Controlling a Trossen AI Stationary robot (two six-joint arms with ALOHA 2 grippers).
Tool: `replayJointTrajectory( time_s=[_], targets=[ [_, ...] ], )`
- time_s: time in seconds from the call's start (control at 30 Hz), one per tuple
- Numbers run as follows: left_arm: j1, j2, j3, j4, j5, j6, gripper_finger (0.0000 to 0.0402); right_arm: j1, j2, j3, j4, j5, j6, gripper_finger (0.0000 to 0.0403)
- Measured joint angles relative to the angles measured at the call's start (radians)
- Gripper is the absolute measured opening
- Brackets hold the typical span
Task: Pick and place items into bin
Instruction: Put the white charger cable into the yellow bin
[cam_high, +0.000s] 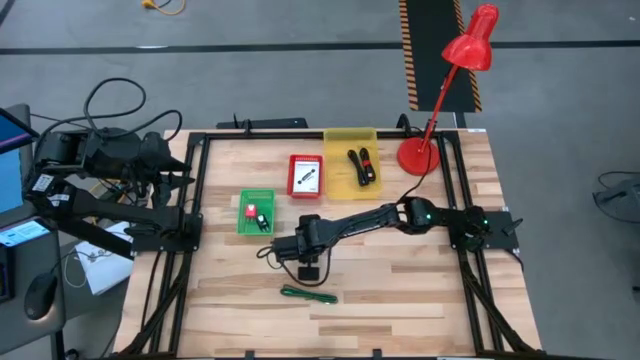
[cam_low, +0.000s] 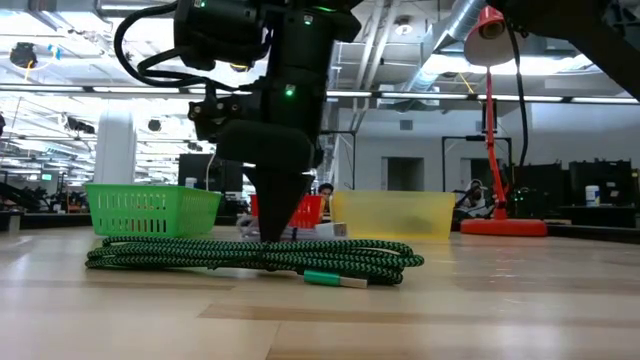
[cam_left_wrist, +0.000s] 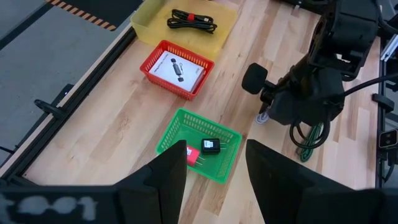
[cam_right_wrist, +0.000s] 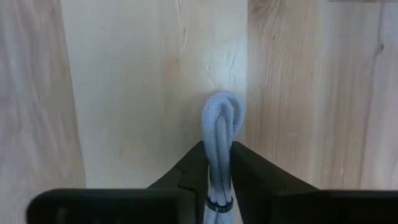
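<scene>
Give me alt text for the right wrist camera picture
The right gripper has its two dark fingers pinched on a pale grey looped cable lying on the light wooden table. Only bare wood planks show around it.

High view: straight down, whole table and both arms. Low view: table height, level across, very near the green cable. Left wrist: off to the side, looking down over the bins. Right wrist: tight on bare wood. High and left wrist share the green bin.
</scene>
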Motion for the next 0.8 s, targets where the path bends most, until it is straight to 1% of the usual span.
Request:
replayJointTrajectory(
  time_s=[0.17, 0.27, 0.33, 0.43, 0.53, 0.8],
  targets=[
    [0.0, 0.0, 0.0, 0.0, 0.0, 0.0, 0.0154, -0.001, 0.0, 0.0, 0.008, -0.018, 0.007, 0.0022],
    [0.0, 0.0, 0.0, 0.0, 0.0, 0.0, 0.0154, 0.0, 0.0, 0.0, 0.009, -0.018, 0.013, 0.0009],
    [0.0, 0.0, 0.0, 0.0, 0.0, 0.0, 0.0154, 0.001, 0.0, 0.0, 0.008, -0.017, 0.013, 0.0011],
    [0.0, 0.0, 0.0, 0.0, 0.0, 0.0, 0.0154, 0.005, 0.0, 0.0, -0.003, -0.015, 0.015, 0.0026],
    [0.0, 0.0, 0.0, 0.0, 0.0, 0.0, 0.0154, 0.006, 0.0, 0.001, -0.052, -0.015, 0.022, 0.0035],
    [0.0, 0.0, 0.0, 0.0, 0.0, 0.0, 0.0154, 0.006, 0.0, 0.0, -0.252, -0.01, 0.042, 0.0008]
  ],
)
